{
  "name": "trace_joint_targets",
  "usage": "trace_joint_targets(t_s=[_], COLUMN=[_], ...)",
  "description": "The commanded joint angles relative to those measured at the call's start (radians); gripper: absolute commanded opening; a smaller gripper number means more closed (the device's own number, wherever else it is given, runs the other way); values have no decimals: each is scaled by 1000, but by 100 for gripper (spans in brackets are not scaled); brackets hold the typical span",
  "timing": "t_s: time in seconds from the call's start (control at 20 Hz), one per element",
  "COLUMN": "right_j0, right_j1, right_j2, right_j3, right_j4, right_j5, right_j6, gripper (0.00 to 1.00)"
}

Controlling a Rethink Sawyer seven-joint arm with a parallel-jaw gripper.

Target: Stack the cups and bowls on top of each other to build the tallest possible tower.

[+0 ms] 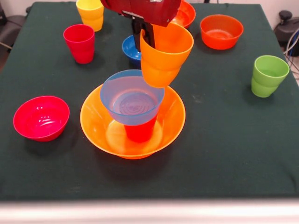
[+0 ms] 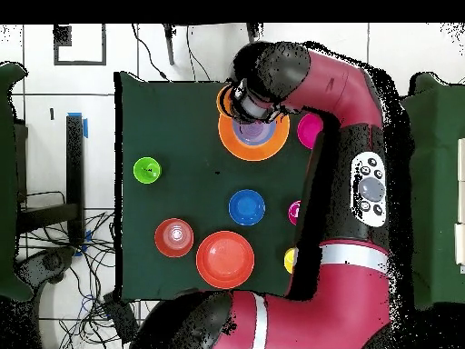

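Note:
My gripper (image 1: 144, 38) is shut on the rim of an orange cup (image 1: 163, 55) and holds it tilted in the air, just above and behind the tower. The tower is a wide orange bowl (image 1: 96, 123), a red-orange cup (image 1: 140, 132) standing in it, and a light blue bowl (image 1: 132, 98) on top, open side up. In the overhead view the arm covers part of the tower (image 2: 253, 138); the orange cup (image 2: 223, 98) shows at the wrist's edge.
On the cloth stand a magenta bowl (image 1: 41, 117), a crimson cup (image 1: 80, 43), a yellow cup (image 1: 90, 13), a dark blue bowl (image 1: 129, 49), a red-orange bowl (image 1: 188, 14), an orange-red bowl (image 1: 221, 31) and a green cup (image 1: 268, 74).

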Motion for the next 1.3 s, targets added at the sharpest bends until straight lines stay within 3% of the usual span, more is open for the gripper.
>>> trace_joint_targets(t_s=[0.05,1.3], right_j0=[-44,-82], right_j1=[-5,10], right_j2=[129,171], right_j3=[119,124], right_j4=[-88,-128], right_j5=[-71,-93], right_j6=[-350,-371], gripper=[0,0])
